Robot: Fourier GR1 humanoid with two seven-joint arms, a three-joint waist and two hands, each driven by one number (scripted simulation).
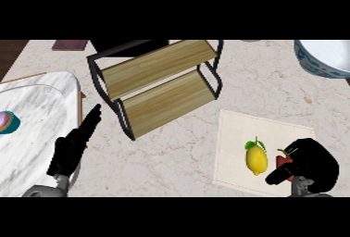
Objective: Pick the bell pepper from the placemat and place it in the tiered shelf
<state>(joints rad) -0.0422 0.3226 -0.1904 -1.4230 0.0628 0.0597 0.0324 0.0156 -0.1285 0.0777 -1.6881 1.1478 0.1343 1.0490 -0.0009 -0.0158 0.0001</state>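
Two things are lying on the placemat (236, 139): a lemon (256, 159) and the red bell pepper (282, 162), half hidden. The right hand (311, 164) is curling round the bell pepper to lift it toward the tiered shelf (160, 78). The left hand (74, 143) is resting with straight fingers, keeping clear.

- We look steeply down on a bench (178, 152) of pale beige marble with faint brown veins.
- At our left lies a white marble slab (34, 125) with grey veining and a rounded corner.
- A dark brown strip (12, 53) shows at the upper left corner, beyond the bench edge.
- Light falls evenly; shadows are soft.
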